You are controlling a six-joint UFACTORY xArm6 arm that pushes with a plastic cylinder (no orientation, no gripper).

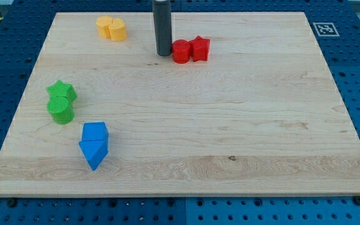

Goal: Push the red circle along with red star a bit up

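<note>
- Camera view: my tip [164, 54] rests on the board [230, 125] just to the view's left of the red circle [181, 52], close enough that I cannot tell whether the two touch.
- My rod is a bare stick with no jaws, so it grasps nothing; it stands upright and runs out of the view's top.
- Red circle sits near the board's top edge, a little left of the board's middle.
- Red star [199, 48] touches the red circle on the view's right, slightly nearer the view's top.
- Two yellow blocks [112, 28], pressed together, lie to the view's left of the red circle and a little higher; their shapes are hard to make out.
- Green star [62, 91] lies far to the view's left of the red circle and lower, near the board's left edge.
- Green circle [60, 109] touches the green star from below.
- Blue block [96, 132], many-sided, lies lower still, left of the red circle.
- Blue triangle [93, 153] touches it from below.
- Marker tag [324, 29] sits off the board's top right corner, far right of the red circle.
</note>
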